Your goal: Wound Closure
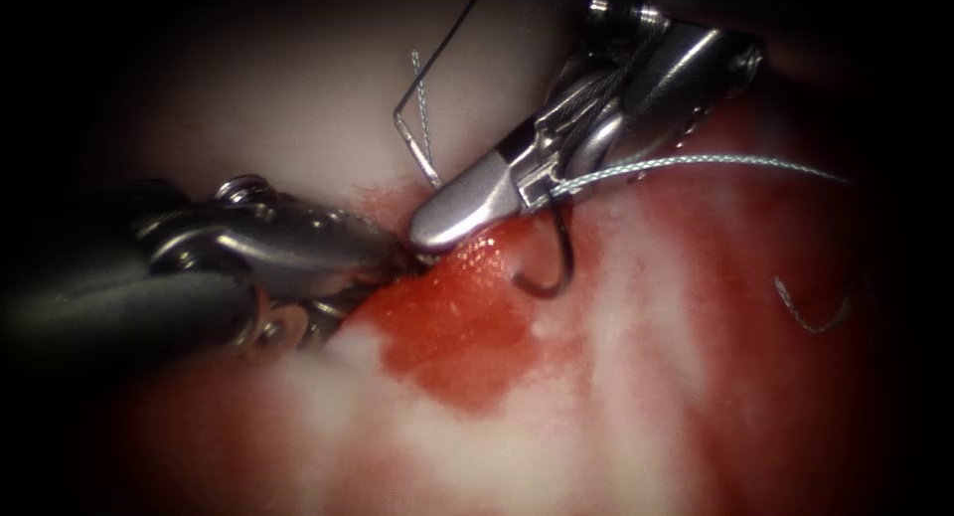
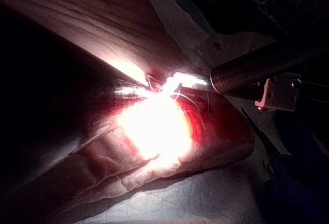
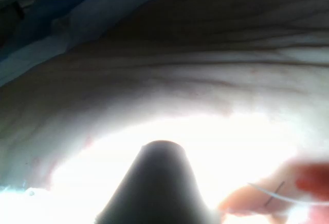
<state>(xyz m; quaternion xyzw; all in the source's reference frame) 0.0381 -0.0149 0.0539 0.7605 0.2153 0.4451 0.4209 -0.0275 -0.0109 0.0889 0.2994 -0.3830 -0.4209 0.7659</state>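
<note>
- red fluid (image 1: 457, 337) pools over the cut, between the two tools' tips.
- right tool (image 1: 467, 213) is pressed together on the needle (image 1: 556, 267) near its thread end; the curve hangs free, just above the tissue (image 1: 636, 397), right of the cut.
- thread (image 1: 696, 163) trails rightward.
- left tool (image 1: 393, 258): tip buried at the wound edge, so i cannot tell its state or hold.
- judgement: the needle is being readied; a bite calls for a clear view of the edge.
</note>
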